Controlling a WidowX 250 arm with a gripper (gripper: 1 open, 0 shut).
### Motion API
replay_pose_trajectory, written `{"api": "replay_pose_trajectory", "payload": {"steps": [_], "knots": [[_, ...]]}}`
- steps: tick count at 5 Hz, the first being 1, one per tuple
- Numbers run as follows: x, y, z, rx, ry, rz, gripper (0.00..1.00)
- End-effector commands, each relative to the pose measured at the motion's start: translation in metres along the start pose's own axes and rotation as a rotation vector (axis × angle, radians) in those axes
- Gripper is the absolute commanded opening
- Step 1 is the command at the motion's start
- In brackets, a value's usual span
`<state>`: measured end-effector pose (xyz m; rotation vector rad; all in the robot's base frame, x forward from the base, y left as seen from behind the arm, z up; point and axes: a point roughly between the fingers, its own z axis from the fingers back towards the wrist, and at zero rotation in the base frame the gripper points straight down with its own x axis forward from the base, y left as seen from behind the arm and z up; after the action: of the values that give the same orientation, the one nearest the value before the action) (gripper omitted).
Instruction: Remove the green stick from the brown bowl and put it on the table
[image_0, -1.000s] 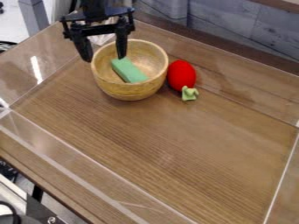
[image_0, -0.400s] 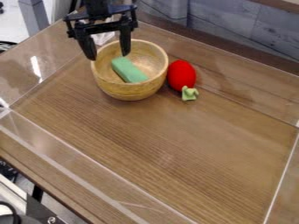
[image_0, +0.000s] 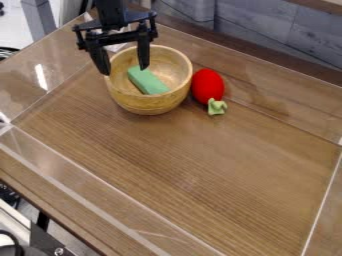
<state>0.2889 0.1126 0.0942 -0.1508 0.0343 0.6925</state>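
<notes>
1. The job is at its start, by the look of it: the stick (image_0: 148, 81) lies flat in the bowl (image_0: 132, 100), on its floor, slanting from the far side toward the near right
2. The gripper (image_0: 124, 53) stands over the far left part of the bowl, fingers spread as wide as they go, one toward the bowl's left rim, the other near the stick's far end; nothing is held, and whether that finger touches the stick I cannot tell
3. Left to do, all of it: line up on the stick, close, lift it over the rim, lay it on the table (image_0: 187, 175)
4. Against the earlier views, the gripper has come a little nearer and slightly right; the stick, the bowl and the strawberry (image_0: 207, 85) beside it look unmoved, and the fingers are as wide apart as before
</notes>
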Motion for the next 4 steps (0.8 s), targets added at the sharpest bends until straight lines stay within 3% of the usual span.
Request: {"api": "replay_pose_trajectory", "payload": {"steps": [1,3,4], "knots": [[0.016,-0.003,0.018,-0.023,-0.068,0.015,1.00],[0.012,-0.024,0.000,-0.018,-0.082,0.081,1.00],[0.015,-0.026,-0.007,-0.027,-0.105,0.202,1.00]]}}
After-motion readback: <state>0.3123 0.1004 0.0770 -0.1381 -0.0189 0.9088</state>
